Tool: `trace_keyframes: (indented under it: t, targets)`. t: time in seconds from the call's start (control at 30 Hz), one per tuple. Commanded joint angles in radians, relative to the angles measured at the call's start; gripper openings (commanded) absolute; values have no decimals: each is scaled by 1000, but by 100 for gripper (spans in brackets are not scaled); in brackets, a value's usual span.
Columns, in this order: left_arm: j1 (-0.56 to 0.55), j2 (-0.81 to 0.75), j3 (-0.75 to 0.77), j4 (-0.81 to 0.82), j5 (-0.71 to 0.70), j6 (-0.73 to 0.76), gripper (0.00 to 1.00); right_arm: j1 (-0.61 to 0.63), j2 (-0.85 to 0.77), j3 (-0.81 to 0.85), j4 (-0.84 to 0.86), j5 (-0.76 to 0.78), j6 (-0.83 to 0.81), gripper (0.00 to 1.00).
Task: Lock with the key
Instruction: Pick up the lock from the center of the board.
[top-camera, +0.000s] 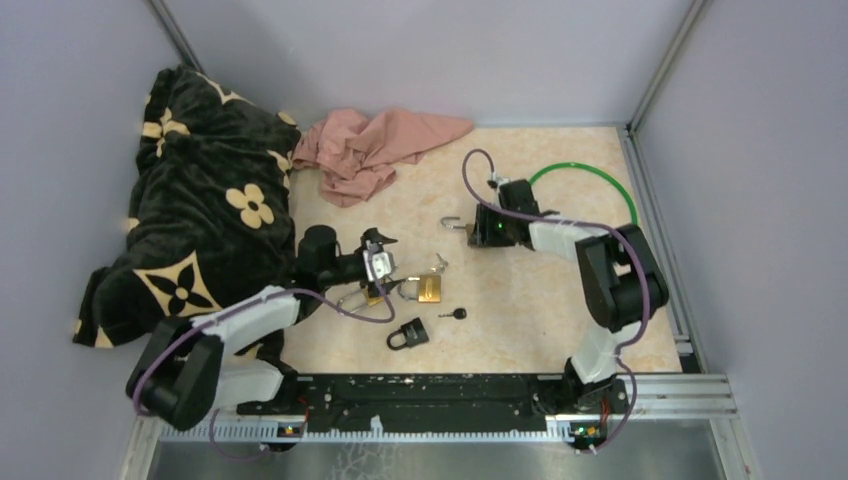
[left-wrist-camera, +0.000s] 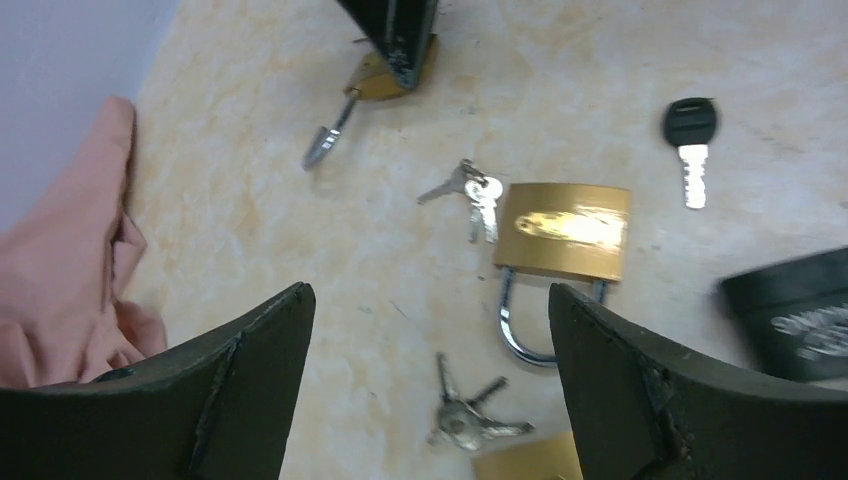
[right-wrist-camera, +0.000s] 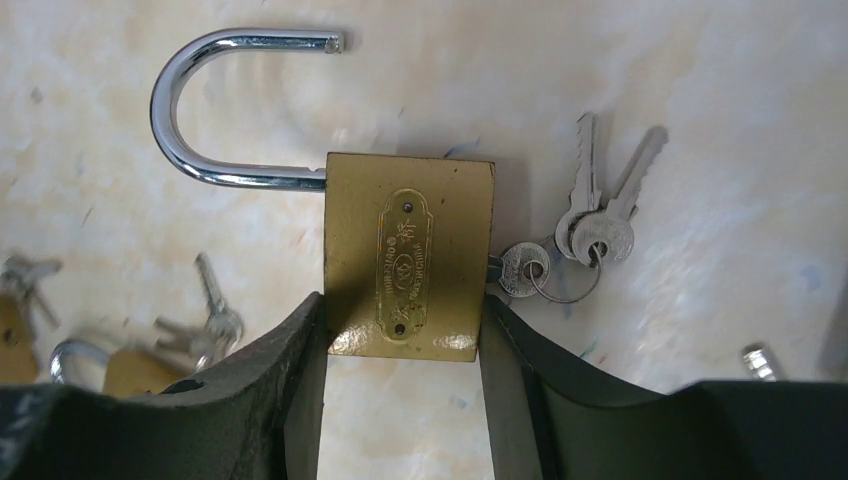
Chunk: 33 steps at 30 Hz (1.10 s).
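Observation:
In the right wrist view a brass padlock (right-wrist-camera: 410, 255) with its shackle (right-wrist-camera: 190, 100) swung open sits between my right gripper's fingers. My right gripper (right-wrist-camera: 402, 305) is shut on the padlock body. A key (right-wrist-camera: 522, 268) sticks in the padlock's underside, with two more keys on its ring lying on the table. In the top view this gripper (top-camera: 478, 228) is at the back centre. My left gripper (left-wrist-camera: 430, 300) is open and empty, hovering above a loose key bunch (left-wrist-camera: 465, 420) and a second, closed brass padlock (left-wrist-camera: 565, 230).
A black padlock (top-camera: 408, 333) and a black-headed key (top-camera: 455, 313) lie near the front. A pink cloth (top-camera: 370, 145) and a dark flowered blanket (top-camera: 200, 210) fill the back left. A curved green tube (top-camera: 590, 175) lies at the back right.

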Motion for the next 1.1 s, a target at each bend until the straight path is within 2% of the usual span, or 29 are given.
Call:
trace_keyframes:
  t: [0.0,0.1,0.33,0.37,0.47,0.5,0.53,0.77,0.83,0.87,0.9,0.93,1.0,1.03,1.07]
  targets:
    - [-69,262,191,5,49,336,92,20,-140,-168,224,-211,109,0]
    - [-138,424,307,1,44,413,90,32,-205,-255,262,-224,125,0]
    - [-194,657,492,-20,-31,388,73,42,-309,-352,279,-242,119,0]
    - [-194,676,504,-24,-42,393,68,43,-315,-356,278,-246,116,0]
    - [-201,725,542,-53,-65,423,36,43,-318,-358,276,-256,104,0]
    - [-205,738,554,-60,-78,426,29,43,-318,-358,281,-259,102,0]
    - [-208,749,561,-60,-87,431,28,44,-318,-358,282,-263,101,0]
    - [-215,754,551,-49,-96,458,36,44,-336,-343,288,-286,103,0]
    - [-217,753,547,-34,-97,458,33,45,-349,-339,284,-288,100,0]
    - [-217,752,548,-25,-98,453,26,45,-354,-338,282,-290,98,0]
    - [-219,750,547,-14,-99,446,10,45,-359,-337,278,-293,95,0]
    - [-220,749,544,2,-103,439,1,45,-365,-336,271,-295,90,0]
    - [-223,741,536,37,-110,425,0,45,-384,-335,260,-296,77,0]
    - [-225,732,530,50,-113,422,0,45,-395,-334,252,-296,69,7]
    - [-225,720,524,71,-119,405,0,43,-409,-332,239,-296,56,32]
